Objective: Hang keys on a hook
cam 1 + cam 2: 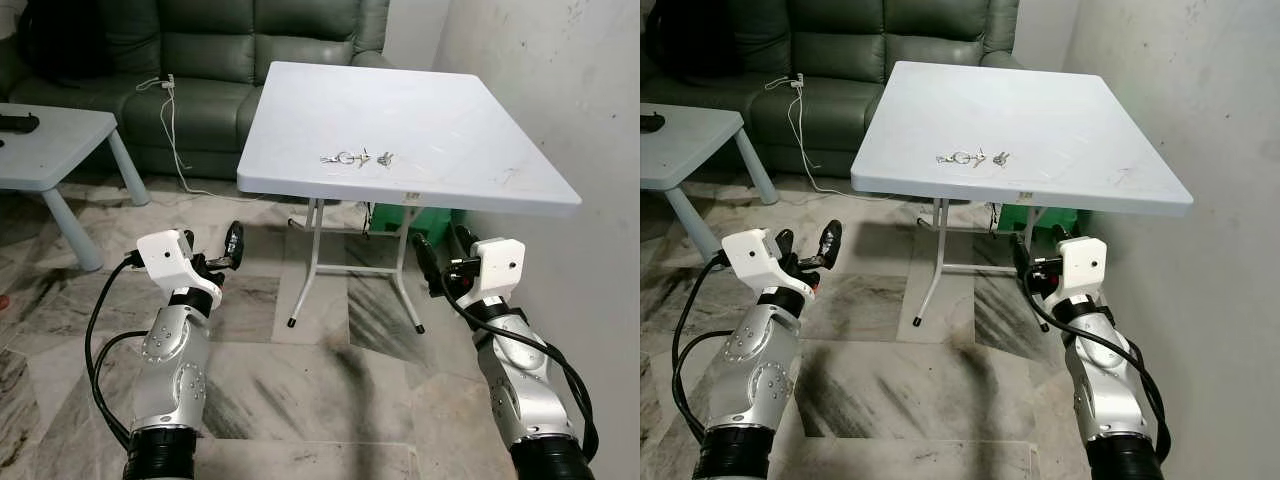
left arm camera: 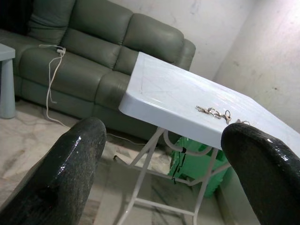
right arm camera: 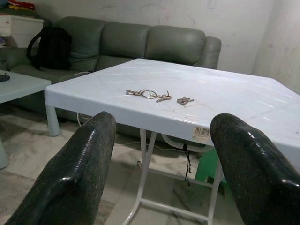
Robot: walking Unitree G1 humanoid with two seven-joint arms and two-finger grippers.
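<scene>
Lying on the white table [image 1: 470,110], near its front edge, the keys [image 1: 357,157] form a small loose string of metal: a ring with a couple of keys, and one more bunch just beside it toward the wall [image 1: 560,70]. Nothing touches them.

Both arms are held low in front of the table, a little above the level of its top. The left gripper [image 1: 222,250] hangs off the table's front left corner with its fingers [image 2: 61,173] spread apart and nothing between them. The right gripper [image 1: 440,258] sits in front of the table's front right edge, close to the wall, its fingers [image 3: 79,173] likewise set wide and holding nothing.

Behind the table stands a green sofa [image 1: 200,60], with a white cable [image 1: 172,120] trailing from its seat down to the marble floor [image 1: 320,380]. Left of the table is a lower pale table [image 1: 50,140]. Under the table, something green [image 1: 425,220] shows between its white legs [image 1: 305,270].
</scene>
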